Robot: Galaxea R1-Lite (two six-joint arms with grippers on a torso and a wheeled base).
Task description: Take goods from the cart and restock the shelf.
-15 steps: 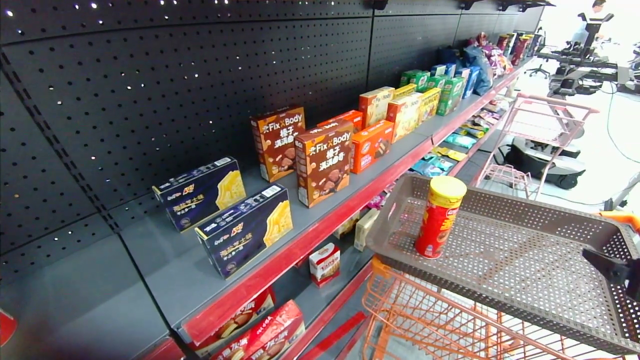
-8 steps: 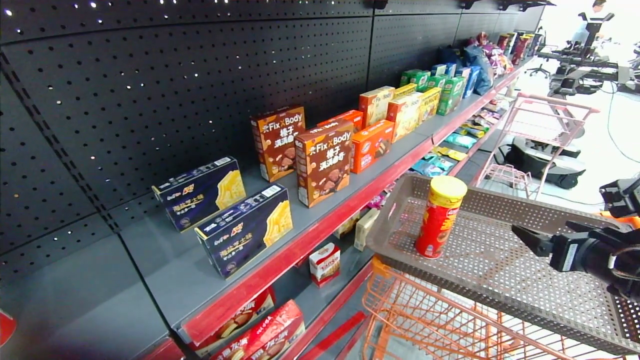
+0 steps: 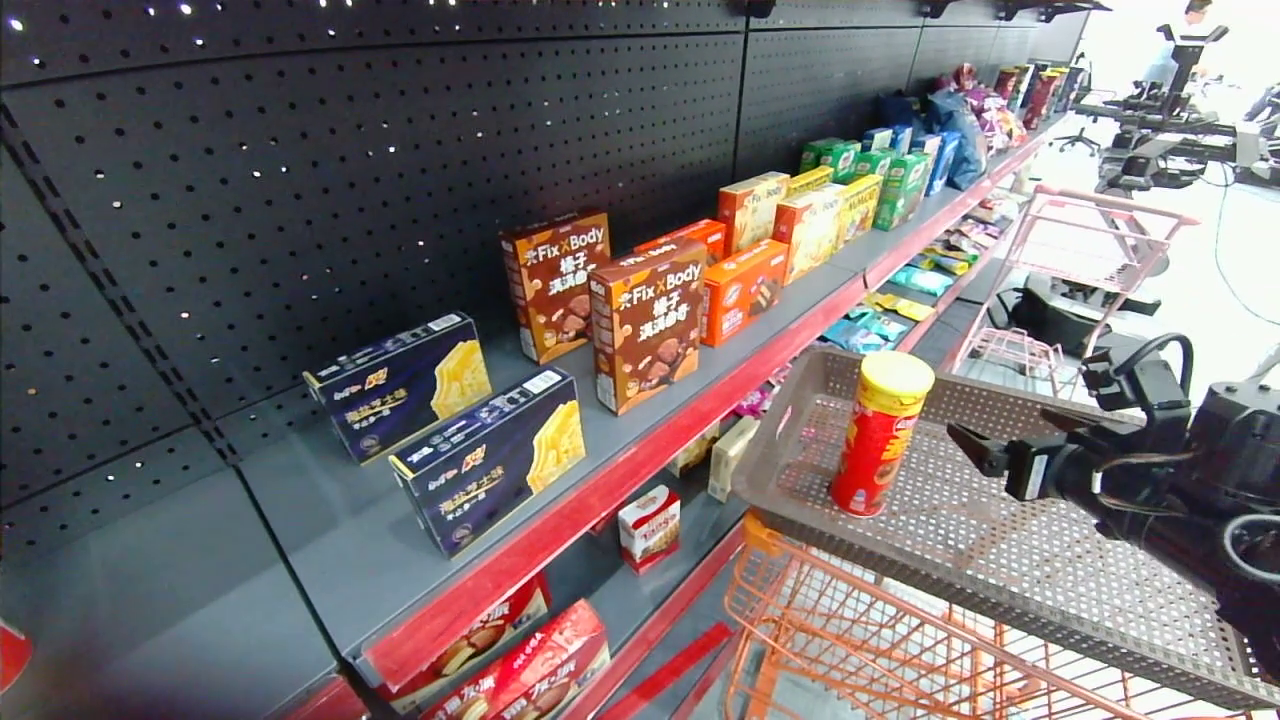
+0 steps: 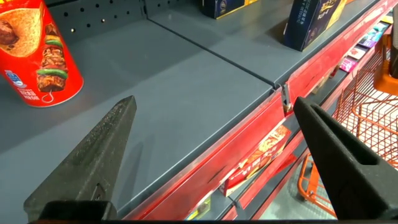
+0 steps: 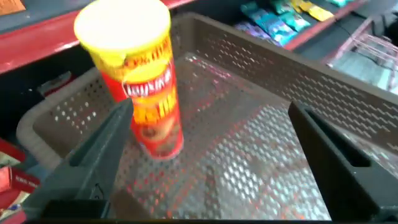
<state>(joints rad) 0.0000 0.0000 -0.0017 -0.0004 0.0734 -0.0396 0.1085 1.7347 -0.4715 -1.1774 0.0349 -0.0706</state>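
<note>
Chip can [image 3: 880, 435] stands upright in cart tray [image 3: 1000, 560]; right gripper [image 3: 995, 428] near its right, jaws apart. Left gripper [image 4: 214, 106], jaws spread, above shelf [image 4: 186, 68].

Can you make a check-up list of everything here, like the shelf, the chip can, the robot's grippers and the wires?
Surface: grey shelf; brown perforated cart tray.
Job's things: red can with yellow lid upright in the tray; second red can upright on the shelf.
Clutter: nothing seen.
Grippers: left gripper open above the shelf; right gripper open over the tray, just short of the can there.
Cables: black cable loops above the right wrist.
Surroundings: snack boxes in rows, black pegboard, pink cart.
</note>
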